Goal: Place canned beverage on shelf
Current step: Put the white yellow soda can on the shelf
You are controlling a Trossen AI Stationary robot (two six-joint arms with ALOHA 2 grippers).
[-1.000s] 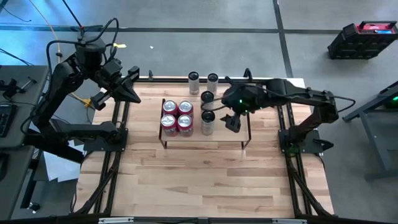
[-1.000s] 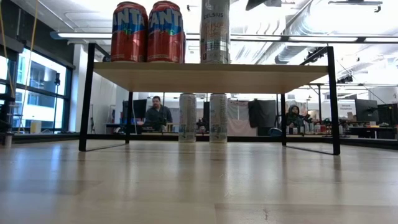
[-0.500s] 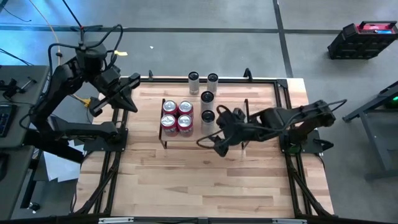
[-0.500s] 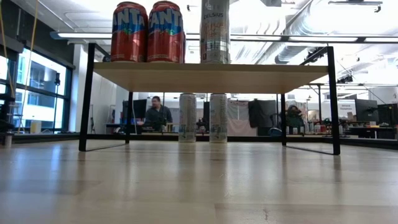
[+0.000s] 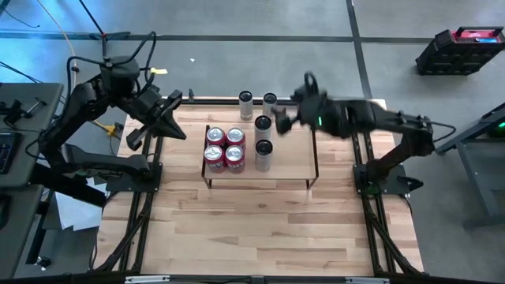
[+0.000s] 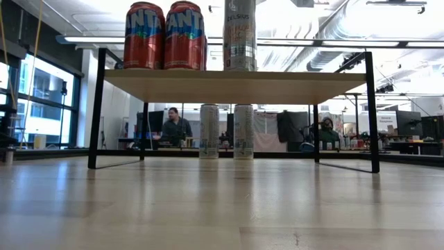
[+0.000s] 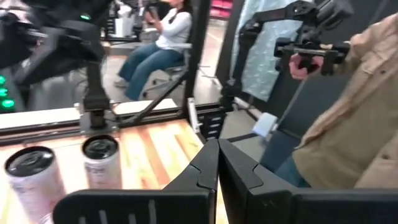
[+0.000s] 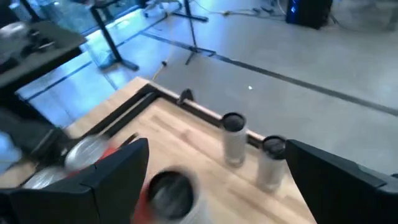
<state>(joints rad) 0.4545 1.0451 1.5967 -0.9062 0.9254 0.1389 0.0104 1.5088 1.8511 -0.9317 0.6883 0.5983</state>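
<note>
On the shelf [image 5: 288, 158]: 2 slim silver cans [image 5: 263, 155].

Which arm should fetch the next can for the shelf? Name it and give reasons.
The right arm. Its tool is open, hovering by the two tall cans left on the table's far edge behind the shelf. The left tool is shut, off near the table's left rail.

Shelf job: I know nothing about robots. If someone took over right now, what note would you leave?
Left end effector: shut, empty, hanging by the left edge of the table.
Right end effector: open, empty, above the table's back.
Shelf: four red cans and two shelved slim cans stand on it.
Left to do: two loose slim cans stand on the table behind the shelf.
</note>
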